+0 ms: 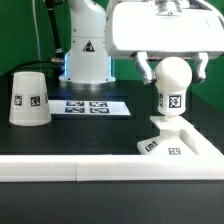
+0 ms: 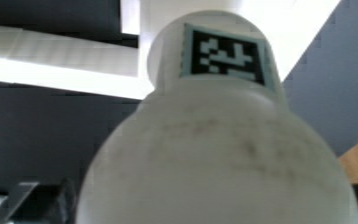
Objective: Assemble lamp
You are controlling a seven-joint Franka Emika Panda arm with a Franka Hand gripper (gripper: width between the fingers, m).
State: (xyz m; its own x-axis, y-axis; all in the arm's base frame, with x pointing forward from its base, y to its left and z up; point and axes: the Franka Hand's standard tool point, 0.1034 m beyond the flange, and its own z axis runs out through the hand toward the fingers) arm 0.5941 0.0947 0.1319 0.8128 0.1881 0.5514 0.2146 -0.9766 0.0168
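From the exterior view, the bulb (image 1: 171, 85) stands upright on the base block (image 1: 172, 138), between the fingers of the gripper (image 1: 172, 68), which is released and spread wide. In the wrist view, the bulb (image 2: 208, 150) fills the picture, its marker facing the camera.

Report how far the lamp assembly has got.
Done, apparently: the bulb stands upright on the base, at the exterior view's right; whether it is fully seated cannot be told. In hand: nothing; the tool straddles the bulb with fingers spread, not gripping it. Left: the shade sits mouth-down on the table, at the exterior view's left near the marker board, not yet fitted over the bulb.
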